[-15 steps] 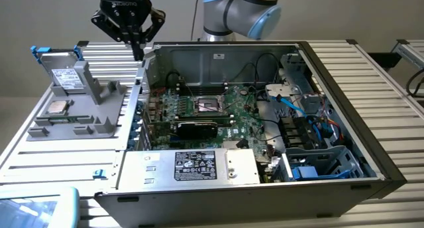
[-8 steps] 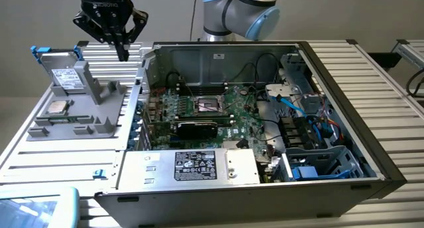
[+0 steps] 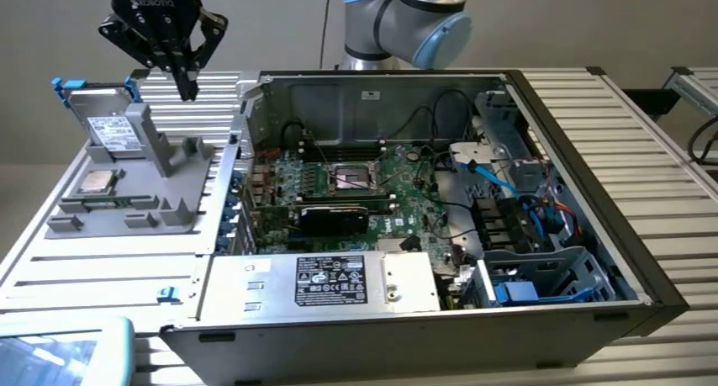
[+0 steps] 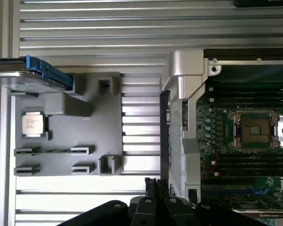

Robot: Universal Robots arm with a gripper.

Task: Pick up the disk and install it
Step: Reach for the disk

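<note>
disk (image 3: 111, 130) standing on edge, leaning slightly, in grey holder (image 3: 157, 163), silver-grey body, white label facing out, blue frame (image 3: 60, 88) clipping round it, sitting at exterior view's left

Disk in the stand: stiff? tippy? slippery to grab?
Likely rigid: the disk looks a flat metal-cased slab. Standing on edge in the grey holder, a sideways push might tip it. The blue frame probably offers better grip than the smooth casing.

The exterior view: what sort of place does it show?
Probably a robotics lab bench for computer assembly. An open computer case with its motherboard bare lies on a ribbed metal table, a grey fixture beside it holds the disk and a CPU chip, and the gripper hangs over the table.
</note>
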